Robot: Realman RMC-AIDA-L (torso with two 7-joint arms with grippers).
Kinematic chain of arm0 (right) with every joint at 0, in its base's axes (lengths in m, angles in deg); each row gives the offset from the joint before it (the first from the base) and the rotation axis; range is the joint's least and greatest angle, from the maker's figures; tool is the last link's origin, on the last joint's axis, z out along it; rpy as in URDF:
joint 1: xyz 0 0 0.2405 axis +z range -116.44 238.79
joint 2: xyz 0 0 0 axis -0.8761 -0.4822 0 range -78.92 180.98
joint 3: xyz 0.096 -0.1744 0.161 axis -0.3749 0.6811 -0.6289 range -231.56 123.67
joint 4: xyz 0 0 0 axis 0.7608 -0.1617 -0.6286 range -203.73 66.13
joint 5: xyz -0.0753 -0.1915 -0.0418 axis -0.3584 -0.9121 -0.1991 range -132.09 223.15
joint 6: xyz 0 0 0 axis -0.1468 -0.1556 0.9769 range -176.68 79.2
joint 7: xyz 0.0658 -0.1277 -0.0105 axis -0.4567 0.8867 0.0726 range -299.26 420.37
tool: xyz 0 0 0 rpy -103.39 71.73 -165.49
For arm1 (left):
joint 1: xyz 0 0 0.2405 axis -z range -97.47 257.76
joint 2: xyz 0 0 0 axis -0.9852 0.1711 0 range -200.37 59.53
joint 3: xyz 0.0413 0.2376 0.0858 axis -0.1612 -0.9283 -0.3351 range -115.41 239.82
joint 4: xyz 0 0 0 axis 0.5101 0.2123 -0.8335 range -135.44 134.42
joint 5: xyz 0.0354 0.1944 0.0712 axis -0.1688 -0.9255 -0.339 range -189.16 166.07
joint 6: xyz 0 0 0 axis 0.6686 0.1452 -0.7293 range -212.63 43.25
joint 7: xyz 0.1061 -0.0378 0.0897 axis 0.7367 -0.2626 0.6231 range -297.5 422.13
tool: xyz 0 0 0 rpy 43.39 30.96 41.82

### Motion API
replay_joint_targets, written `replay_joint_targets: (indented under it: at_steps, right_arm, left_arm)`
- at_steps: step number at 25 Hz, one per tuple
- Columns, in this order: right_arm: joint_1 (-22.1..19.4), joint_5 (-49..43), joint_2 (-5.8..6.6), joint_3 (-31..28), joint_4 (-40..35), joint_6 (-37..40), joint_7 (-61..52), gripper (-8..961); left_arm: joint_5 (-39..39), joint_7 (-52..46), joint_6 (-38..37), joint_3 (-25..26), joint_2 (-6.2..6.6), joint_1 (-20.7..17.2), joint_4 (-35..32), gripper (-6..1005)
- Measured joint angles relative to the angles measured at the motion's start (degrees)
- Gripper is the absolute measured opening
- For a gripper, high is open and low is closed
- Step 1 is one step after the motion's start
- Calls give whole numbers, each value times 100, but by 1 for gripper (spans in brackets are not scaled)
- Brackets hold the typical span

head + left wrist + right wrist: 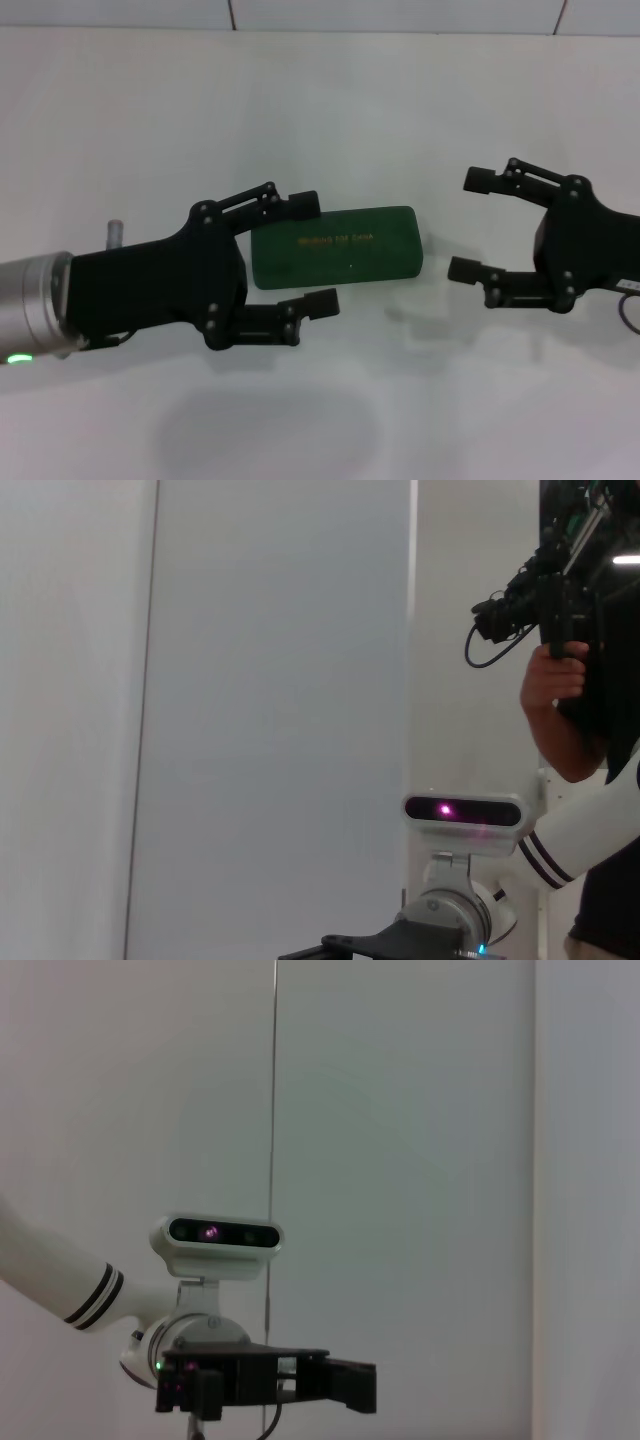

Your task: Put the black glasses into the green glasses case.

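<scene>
Flanking the green glasses case [335,247], left to right in the head view: left gripper [307,254] spread wide, one finger at the case's far-left corner, the other just past its near edge, nothing held; case flat on the white table [320,110], lid shut, gold lettering up; right gripper [472,225] also spread wide and empty, a little apart from the case's right end. Black glasses not visible in any view, so position unknown; possibly already inside the shut case or out of frame, cannot say. Wrist views pointing at walls and at the opposite arm's wrist camera, plus a person holding a camera rig [545,590] in the left wrist view; no help for the case. Judged step: opening or steadying the case, or finishing after closing; cannot tell which. If opening: pinning the base with one gripper, lifting the lid at the front seam with the other, slow, keeping the case from skating on the smooth top. Squeezing only the short ends, avoiding the lid centre. Locating the glasses before any reach.
</scene>
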Motion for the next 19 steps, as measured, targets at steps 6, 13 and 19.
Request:
replay_joint_targets:
  at_steps: [6, 13, 19]
  right_arm:
    - [129, -27, 1, 217, 202, -207, 187, 890]
    - [109, -2, -9, 288, 208, -273, 312, 894]
    - [130, -1, -6, 287, 208, -389, 328, 894]
  left_arm:
    - [-62, 329, 7, -2, 15, -59, 275, 878]
    - [-61, 715, -2, 194, -47, -147, 585, 886]
    - [-75, 711, 9, 191, -59, -107, 630, 886]
